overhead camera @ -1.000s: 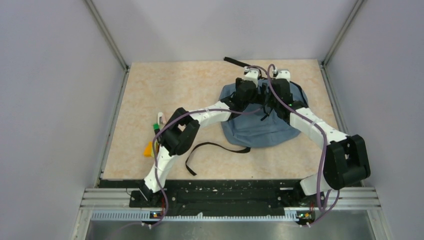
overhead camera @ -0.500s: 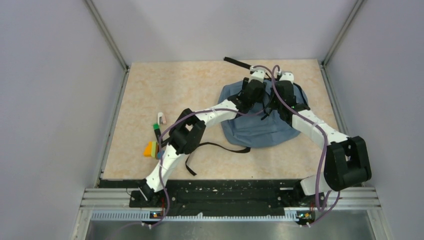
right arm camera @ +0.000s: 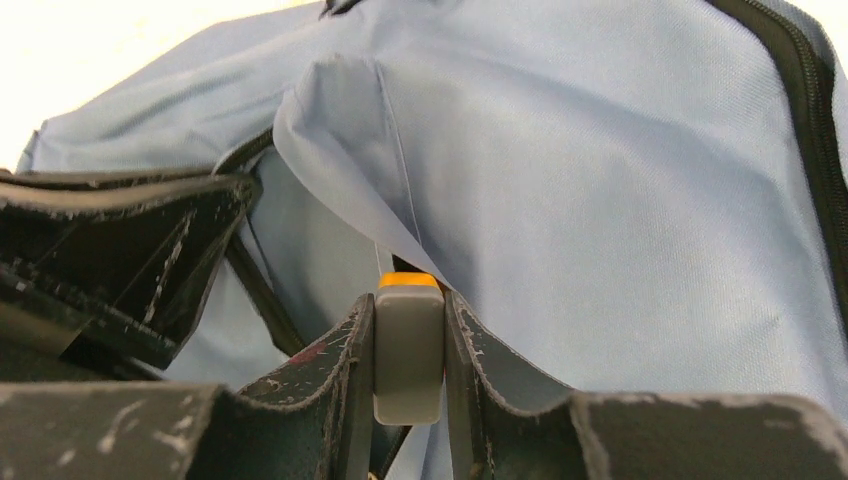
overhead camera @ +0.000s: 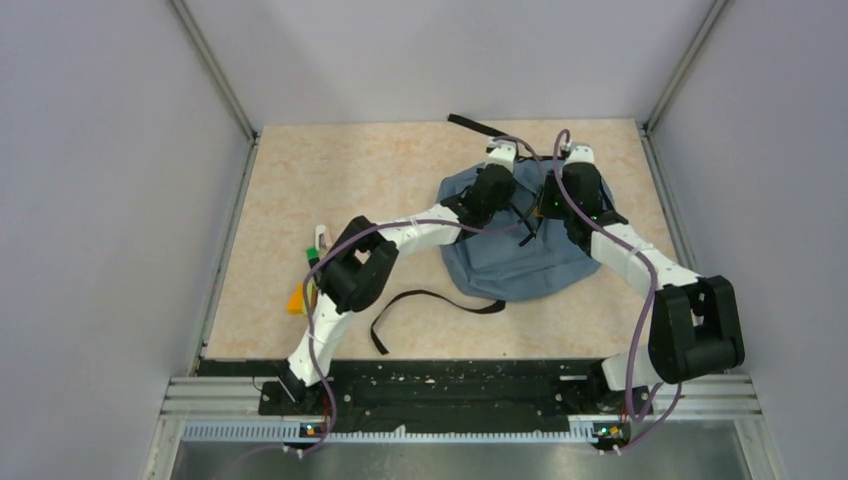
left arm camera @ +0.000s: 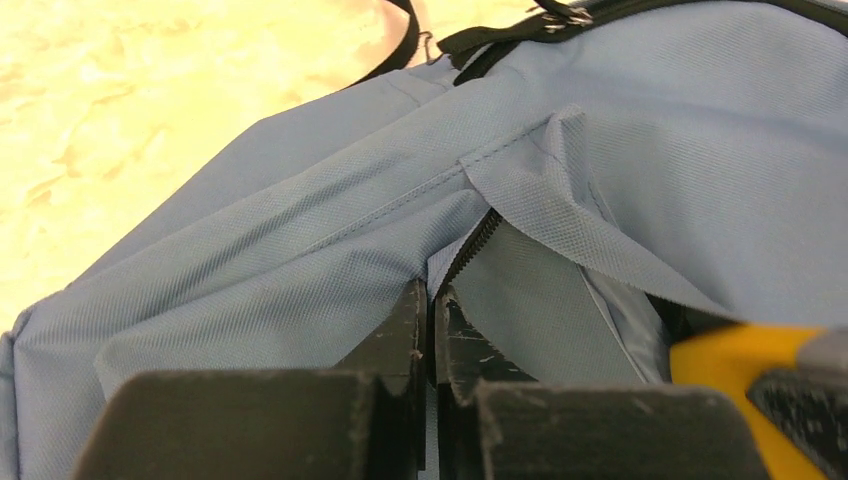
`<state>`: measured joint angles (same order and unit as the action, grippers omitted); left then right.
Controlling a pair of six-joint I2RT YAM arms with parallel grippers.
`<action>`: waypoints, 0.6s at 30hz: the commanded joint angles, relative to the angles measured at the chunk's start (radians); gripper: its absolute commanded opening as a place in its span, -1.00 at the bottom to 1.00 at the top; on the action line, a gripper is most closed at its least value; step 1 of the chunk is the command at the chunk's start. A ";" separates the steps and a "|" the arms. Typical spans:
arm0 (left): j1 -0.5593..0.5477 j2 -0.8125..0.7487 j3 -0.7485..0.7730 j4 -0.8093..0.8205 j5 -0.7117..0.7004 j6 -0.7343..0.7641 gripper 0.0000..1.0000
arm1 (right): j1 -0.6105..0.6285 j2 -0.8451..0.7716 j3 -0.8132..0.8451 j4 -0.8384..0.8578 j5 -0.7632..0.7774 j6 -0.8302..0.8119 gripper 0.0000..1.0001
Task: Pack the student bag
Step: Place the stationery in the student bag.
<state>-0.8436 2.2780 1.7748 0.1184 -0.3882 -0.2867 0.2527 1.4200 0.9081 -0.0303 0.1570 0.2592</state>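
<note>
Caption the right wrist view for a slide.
Right gripper holds a grey, orange-tipped object at the open pocket of the student bag.

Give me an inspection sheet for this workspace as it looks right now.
Surface: beige marbled table.
Job's things: blue-grey backpack right of centre, pocket gaping; black strap trailing.
Clutter: small colourful bits on the left side.
Grippers: left pincer shut on backpack's zip edge; right pincer shut on grey-and-orange block at the pocket mouth.
Cables: purple cables along both arms.
Surroundings: grey walls, metal rail.
</note>
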 commanded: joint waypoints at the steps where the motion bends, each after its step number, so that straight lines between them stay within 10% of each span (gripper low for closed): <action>1: -0.007 -0.153 -0.064 0.041 0.119 -0.025 -1.00 | -0.048 -0.009 -0.004 0.126 -0.145 0.021 -1.00; 18: 0.037 -0.267 -0.119 0.074 0.499 -0.038 -1.00 | -0.059 0.127 0.010 0.171 -0.546 -0.026 -1.00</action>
<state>-0.8017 2.1204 1.6485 0.1024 -0.0643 -0.3004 0.1997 1.5078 0.8795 0.1329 -0.2981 0.2470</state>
